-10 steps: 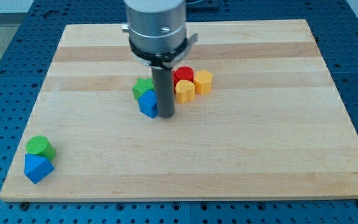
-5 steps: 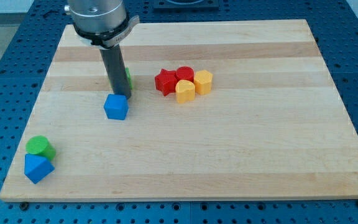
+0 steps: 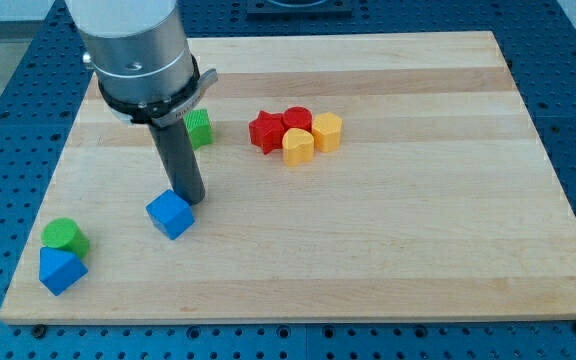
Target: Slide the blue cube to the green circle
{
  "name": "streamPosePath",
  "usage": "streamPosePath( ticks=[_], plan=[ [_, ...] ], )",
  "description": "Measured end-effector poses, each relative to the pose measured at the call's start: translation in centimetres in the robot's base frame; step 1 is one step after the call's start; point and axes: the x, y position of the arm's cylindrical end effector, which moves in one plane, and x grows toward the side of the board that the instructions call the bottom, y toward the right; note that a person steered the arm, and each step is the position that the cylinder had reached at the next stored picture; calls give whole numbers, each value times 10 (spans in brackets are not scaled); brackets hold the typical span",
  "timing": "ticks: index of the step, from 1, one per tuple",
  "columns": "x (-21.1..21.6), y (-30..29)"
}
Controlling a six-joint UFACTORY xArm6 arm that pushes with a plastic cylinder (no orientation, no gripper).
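The blue cube [image 3: 170, 215] lies on the wooden board at the lower left of centre. My tip [image 3: 189, 199] touches its upper right side. The green circle [image 3: 65, 237], a short green cylinder, stands near the board's lower left corner, well to the left of the cube. A second blue block [image 3: 61, 270] with angled faces sits just below the green circle, touching it.
A green block [image 3: 199, 128] stands above the tip, partly behind the arm. A cluster of a red star [image 3: 266, 131], a red cylinder [image 3: 297, 120], a yellow heart [image 3: 297, 146] and a yellow block [image 3: 327, 131] sits at upper centre. The board's edge [image 3: 268, 318] runs along the bottom.
The tip has pushed the blue cube down and to the left, away from the green block and the red and yellow cluster. The green block has also moved to the left; the other blocks have stayed in place.
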Motion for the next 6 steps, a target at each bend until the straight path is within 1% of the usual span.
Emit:
streamPosePath(
  ticks=[3,4,6],
  plan=[
    [49,8],
    [56,-2],
    [57,-42]
  ],
)
